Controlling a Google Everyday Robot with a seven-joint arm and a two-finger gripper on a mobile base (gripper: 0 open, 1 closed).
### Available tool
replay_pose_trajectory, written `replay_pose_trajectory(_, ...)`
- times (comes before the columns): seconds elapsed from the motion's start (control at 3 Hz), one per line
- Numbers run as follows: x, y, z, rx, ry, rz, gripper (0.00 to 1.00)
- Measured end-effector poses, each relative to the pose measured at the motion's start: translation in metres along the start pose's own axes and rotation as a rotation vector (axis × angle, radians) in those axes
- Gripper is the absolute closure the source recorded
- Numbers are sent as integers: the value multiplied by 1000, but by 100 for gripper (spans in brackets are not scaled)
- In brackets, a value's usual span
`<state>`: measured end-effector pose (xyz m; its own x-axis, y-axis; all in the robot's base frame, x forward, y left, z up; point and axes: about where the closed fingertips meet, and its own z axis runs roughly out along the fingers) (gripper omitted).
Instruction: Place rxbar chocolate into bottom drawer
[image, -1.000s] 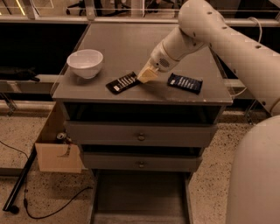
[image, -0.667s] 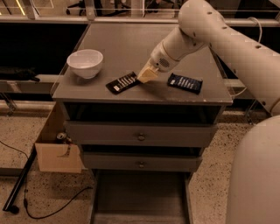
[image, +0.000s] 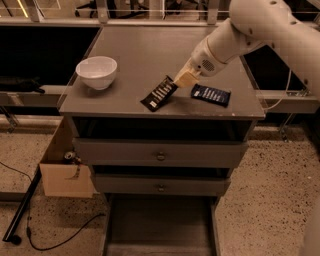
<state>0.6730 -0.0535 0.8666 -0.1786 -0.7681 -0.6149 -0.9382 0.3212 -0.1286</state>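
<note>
gripper (image: 182, 80) at rxbar chocolate (image: 159, 93), poss. touching; bowl (image: 96, 71) left, 2nd bar (image: 211, 95) right.

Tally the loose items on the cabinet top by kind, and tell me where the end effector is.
Snack bars: 2 (rxbar chocolate, blue-wrapped bar)
Bowls: 1 (white bowl)
Total: 3
End effector: at the rxbar chocolate's upper end.

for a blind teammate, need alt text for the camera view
A white robot arm's gripper grips one end of the rxbar chocolate on a grey cabinet top, between a white bowl and a blue bar. Below, the bottom drawer stands open.
</note>
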Motion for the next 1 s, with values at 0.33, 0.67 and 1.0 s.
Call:
replay_pose_trajectory(0.33,11,3,-29,51,-8,5,100)
replay_pose_trajectory(0.67,11,3,-29,51,-8,5,100)
replay_pose_trajectory(1.0,11,3,-29,51,-8,5,86)
